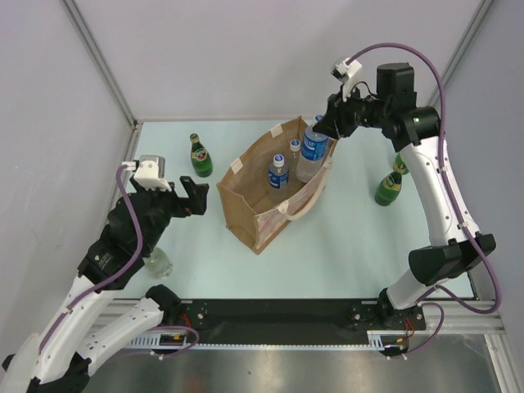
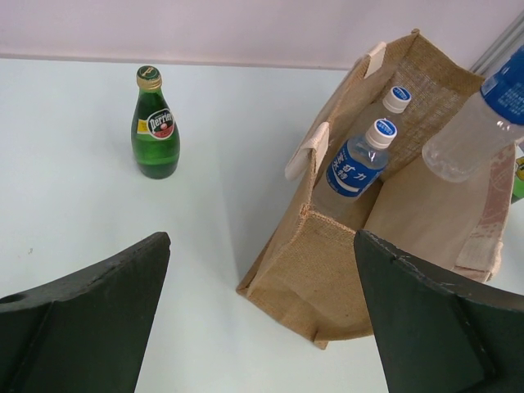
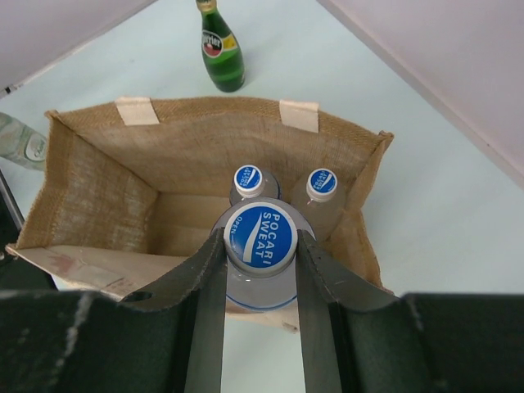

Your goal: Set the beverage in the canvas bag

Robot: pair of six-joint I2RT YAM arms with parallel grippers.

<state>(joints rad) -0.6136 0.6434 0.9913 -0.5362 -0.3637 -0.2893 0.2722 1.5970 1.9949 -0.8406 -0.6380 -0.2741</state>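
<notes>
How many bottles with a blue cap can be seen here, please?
3. Inside the canvas bag stand one bottle and a second bottle, side by side. The third bottle is held by the right gripper over the bag's opening; it may hide more.

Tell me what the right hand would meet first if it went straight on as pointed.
The right hand, shut on the Pocari Sweat bottle, points mostly sideways, only slightly down, across the canvas bag; probably its far wall first, depth unclear.
</notes>
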